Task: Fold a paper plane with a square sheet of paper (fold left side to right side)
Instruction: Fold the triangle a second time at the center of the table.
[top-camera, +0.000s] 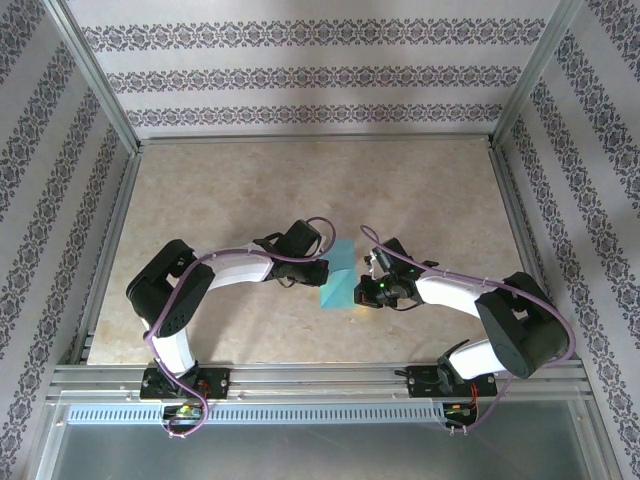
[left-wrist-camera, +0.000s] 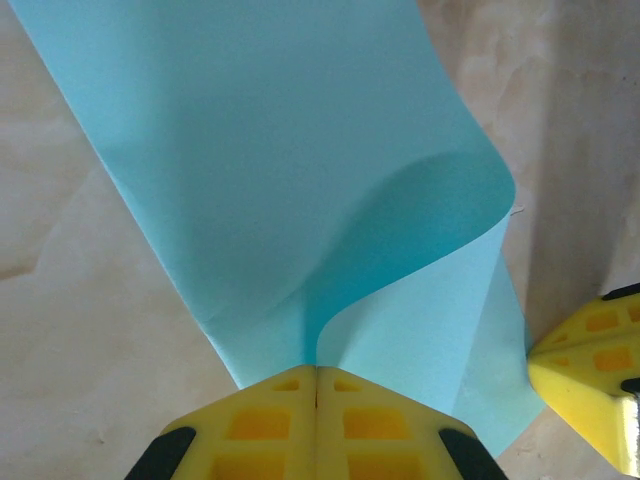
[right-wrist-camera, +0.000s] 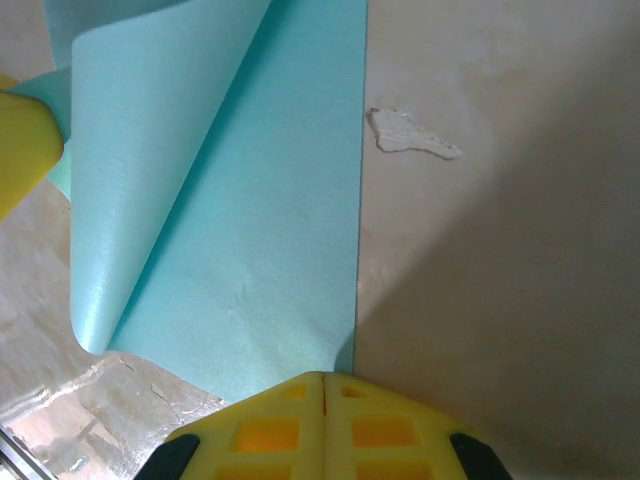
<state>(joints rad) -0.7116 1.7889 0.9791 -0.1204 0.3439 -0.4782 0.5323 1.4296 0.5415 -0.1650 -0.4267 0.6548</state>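
Counting first: one cyan square sheet of paper (top-camera: 338, 276), a left arm (top-camera: 185, 295) and a right arm (top-camera: 505, 325), each with one end effector. The sheet lies mid-surface between the two, its left part lifted and curling over toward the right while its right part lies flat. The left end effector (left-wrist-camera: 317, 372) has its yellow fingers clamped together on the lifted flap, which rises out of the seam between them. The right end effector (right-wrist-camera: 323, 378) also has its fingers together, at the sheet's near right corner; whether it nips the paper or only presses on it I cannot tell. The sheet's straight right edge lies flat, with a pale ragged mark (right-wrist-camera: 408, 136) just beyond it. The beige marbled surface (top-camera: 300, 190) lies open on the far side and out to aluminium rails (top-camera: 108, 240); walls of striped patterned wallpaper (top-camera: 300, 80) enclose it.
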